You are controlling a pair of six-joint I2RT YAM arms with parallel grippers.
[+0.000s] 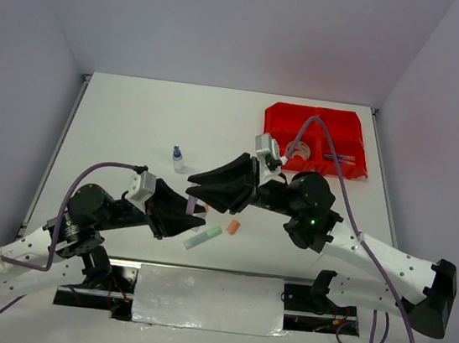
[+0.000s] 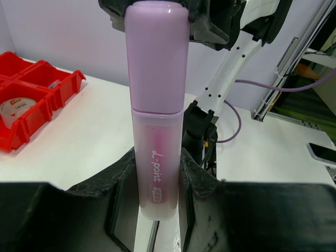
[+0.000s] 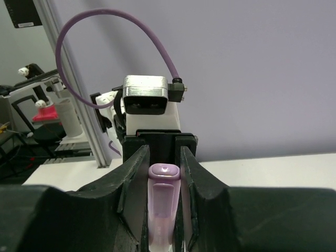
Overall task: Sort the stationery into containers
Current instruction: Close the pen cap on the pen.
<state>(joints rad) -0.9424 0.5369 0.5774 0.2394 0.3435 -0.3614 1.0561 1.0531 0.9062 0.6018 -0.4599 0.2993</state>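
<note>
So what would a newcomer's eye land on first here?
The lilac-pink plastic highlighter, held in mid-air at the scene's centre, clamped at once by the left gripper on its barrel and the right gripper on its cap. Next, the bright red plastic bins at the far right.

Highlighters: two were counted, a pink highlighter (image 2: 157, 105) and a green highlighter (image 1: 203, 237).
Orange pieces: one orange piece (image 1: 233, 226) was counted.
Bottles: one bottle (image 1: 177, 159) was counted.
Tape rolls: one tape roll (image 1: 298, 153) was visible.
Pens: the dark pens (image 1: 339, 158) were too small to count.
Bins: four red bins (image 1: 337, 122) were joined in one block.
Grippers: two, the left gripper (image 2: 157, 181) and the right gripper (image 3: 164, 170).
</note>
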